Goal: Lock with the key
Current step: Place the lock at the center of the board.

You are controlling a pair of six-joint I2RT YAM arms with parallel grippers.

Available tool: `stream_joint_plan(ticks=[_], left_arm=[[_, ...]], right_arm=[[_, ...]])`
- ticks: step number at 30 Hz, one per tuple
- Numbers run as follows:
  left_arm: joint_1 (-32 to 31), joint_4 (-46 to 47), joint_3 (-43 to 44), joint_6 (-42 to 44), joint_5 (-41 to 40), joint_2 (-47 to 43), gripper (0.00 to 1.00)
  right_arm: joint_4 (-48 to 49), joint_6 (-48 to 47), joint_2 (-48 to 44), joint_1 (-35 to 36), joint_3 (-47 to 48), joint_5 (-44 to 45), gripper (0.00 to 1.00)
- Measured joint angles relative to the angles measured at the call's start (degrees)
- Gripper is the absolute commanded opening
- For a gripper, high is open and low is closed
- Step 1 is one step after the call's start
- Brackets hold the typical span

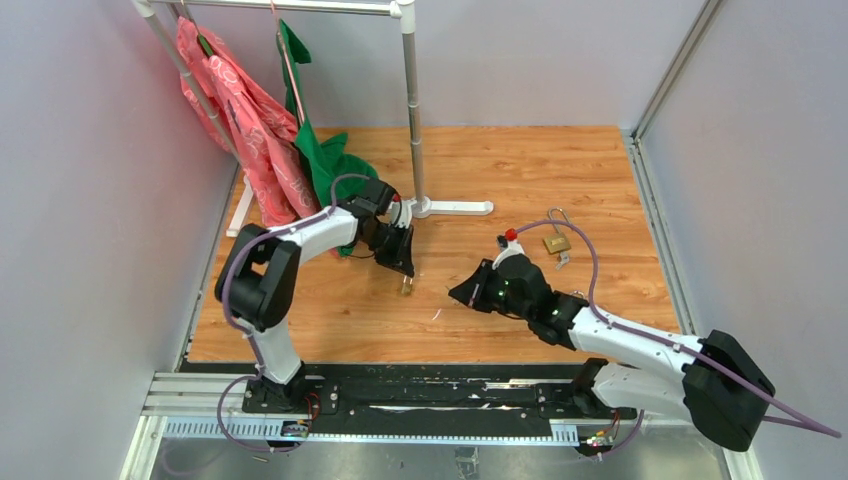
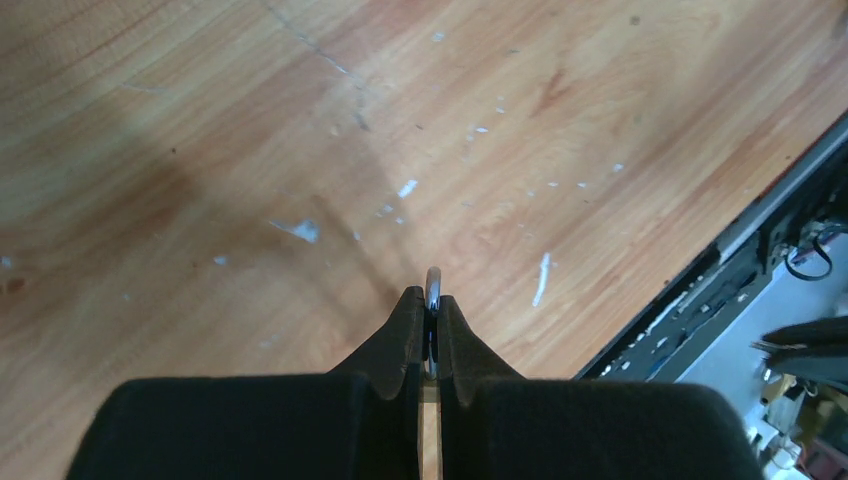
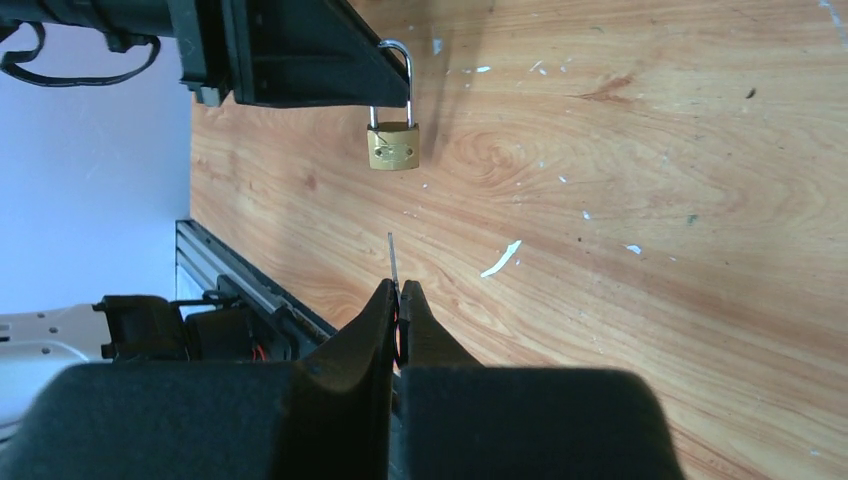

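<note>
Padlock (image 3: 393, 146): hangs body-down, shackle (image 3: 396, 72) pinched in left jaws. Key (image 3: 393, 262): points at padlock, mostly hidden in clamped right jaws.

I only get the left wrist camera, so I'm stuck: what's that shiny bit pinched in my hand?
Observer: The shackle of a small brass padlock; its body hangs below the left hand.
Operator: Where's the key?
Observer: Pinched in the right hand, the key points at the padlock, not touching it.
Operator: Anything else?
Observer: A second padlock lies on the table, past the right hand.
</note>
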Motion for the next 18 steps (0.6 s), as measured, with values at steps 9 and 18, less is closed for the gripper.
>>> stream_joint_plan(ticks=[9,18], left_arm=[[2.5,-2.8,4.8,1.4,2.0,8.9,0.0],[3.9,-2.9,4.9,0.3,-4.2,8.9,0.48]], right_arm=[[1.5,2.1,-1.9,0.2,-1.3,3.7,0.0],[-0.1,2.3,-5.3,0.2,-3.2,6.6,0.0]])
